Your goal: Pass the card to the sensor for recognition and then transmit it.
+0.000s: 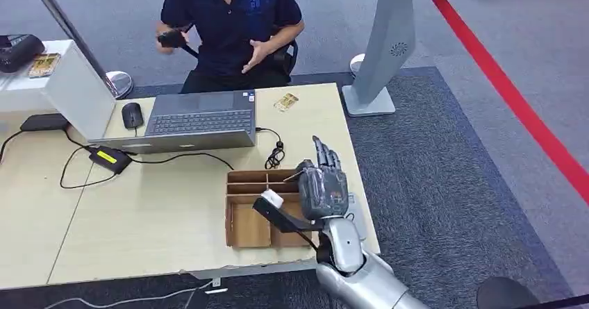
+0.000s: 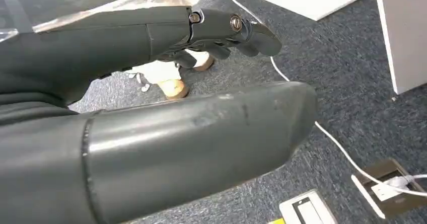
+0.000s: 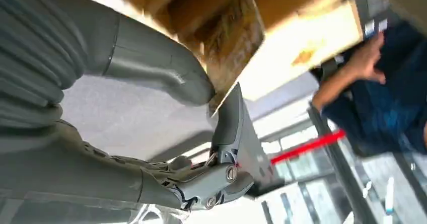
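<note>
My right hand (image 1: 324,182) hovers over the right end of a brown cardboard organiser (image 1: 249,220) at the table's near edge. It pinches a card (image 3: 235,42) with a gold-brown pattern between the thumb (image 3: 161,75) and a finger (image 3: 229,128); from the head view only a thin edge of that card (image 1: 292,176) pokes out to the left of the hand. A second gold card (image 1: 286,101) lies on the table beside the laptop. A small black box with a yellow label (image 1: 111,157) sits left of the laptop, wired. My left hand (image 2: 166,128) hangs over the carpet, holding nothing.
An open laptop (image 1: 198,120), a mouse (image 1: 132,114) and a coiled cable (image 1: 275,156) occupy the far half of the table. A person in a dark shirt (image 1: 233,24) sits behind it. A white stand (image 1: 385,52) rises at the table's far right corner. A white box (image 1: 66,83) holds another card.
</note>
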You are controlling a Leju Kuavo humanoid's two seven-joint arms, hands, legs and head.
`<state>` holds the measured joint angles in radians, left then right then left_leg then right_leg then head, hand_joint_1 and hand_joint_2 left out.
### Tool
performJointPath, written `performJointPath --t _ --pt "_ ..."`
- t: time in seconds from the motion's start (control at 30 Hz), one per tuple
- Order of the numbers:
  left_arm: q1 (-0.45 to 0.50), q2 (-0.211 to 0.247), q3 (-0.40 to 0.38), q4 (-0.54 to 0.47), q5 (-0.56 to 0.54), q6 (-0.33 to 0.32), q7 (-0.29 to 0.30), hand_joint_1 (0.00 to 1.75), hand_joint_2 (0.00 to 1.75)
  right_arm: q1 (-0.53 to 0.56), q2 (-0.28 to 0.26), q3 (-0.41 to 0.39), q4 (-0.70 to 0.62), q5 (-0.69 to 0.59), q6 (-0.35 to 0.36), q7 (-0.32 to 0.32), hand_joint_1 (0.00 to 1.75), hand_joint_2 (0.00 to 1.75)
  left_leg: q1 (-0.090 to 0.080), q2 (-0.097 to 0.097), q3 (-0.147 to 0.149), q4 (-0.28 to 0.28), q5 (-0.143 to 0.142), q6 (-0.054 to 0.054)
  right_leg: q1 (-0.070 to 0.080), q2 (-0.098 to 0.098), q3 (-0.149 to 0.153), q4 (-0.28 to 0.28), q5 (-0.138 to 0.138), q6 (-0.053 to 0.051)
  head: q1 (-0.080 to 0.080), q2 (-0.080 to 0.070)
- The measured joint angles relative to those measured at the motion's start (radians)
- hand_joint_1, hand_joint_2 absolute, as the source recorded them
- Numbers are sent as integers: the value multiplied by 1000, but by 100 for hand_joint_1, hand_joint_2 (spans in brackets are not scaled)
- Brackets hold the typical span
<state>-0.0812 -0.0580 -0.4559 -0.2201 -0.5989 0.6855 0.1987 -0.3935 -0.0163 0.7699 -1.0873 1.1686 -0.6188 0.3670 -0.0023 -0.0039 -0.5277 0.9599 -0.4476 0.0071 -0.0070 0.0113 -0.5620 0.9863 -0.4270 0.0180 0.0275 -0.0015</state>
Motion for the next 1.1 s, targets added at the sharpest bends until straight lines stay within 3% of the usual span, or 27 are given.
performJointPath --t 0.3,0.57,0.83,1.1 --pt "22 2 3 -1 -32 0 3 0 0 64 -88 -119 -353 206 -74 86 175 175 0 0 0 0 0 0 0 0 0 -1 0 0 0 0" --pt "30 2 9 -2 -62 0 -6 0 0 140 -145 -242 -676 308 -84 116 175 175 0 0 0 0 0 0 0 0 0 -1 0 0 0 0" --pt "29 1 22 -4 -88 0 -14 0 0 181 -161 -276 -826 310 -83 114 175 175 0 0 0 0 0 0 0 0 0 -1 0 0 0 0" --pt "29 -7 44 -10 -124 0 -23 0 0 178 -160 -272 -881 257 -80 62 175 175 0 0 0 0 0 0 0 0 1 -1 0 0 0 0"
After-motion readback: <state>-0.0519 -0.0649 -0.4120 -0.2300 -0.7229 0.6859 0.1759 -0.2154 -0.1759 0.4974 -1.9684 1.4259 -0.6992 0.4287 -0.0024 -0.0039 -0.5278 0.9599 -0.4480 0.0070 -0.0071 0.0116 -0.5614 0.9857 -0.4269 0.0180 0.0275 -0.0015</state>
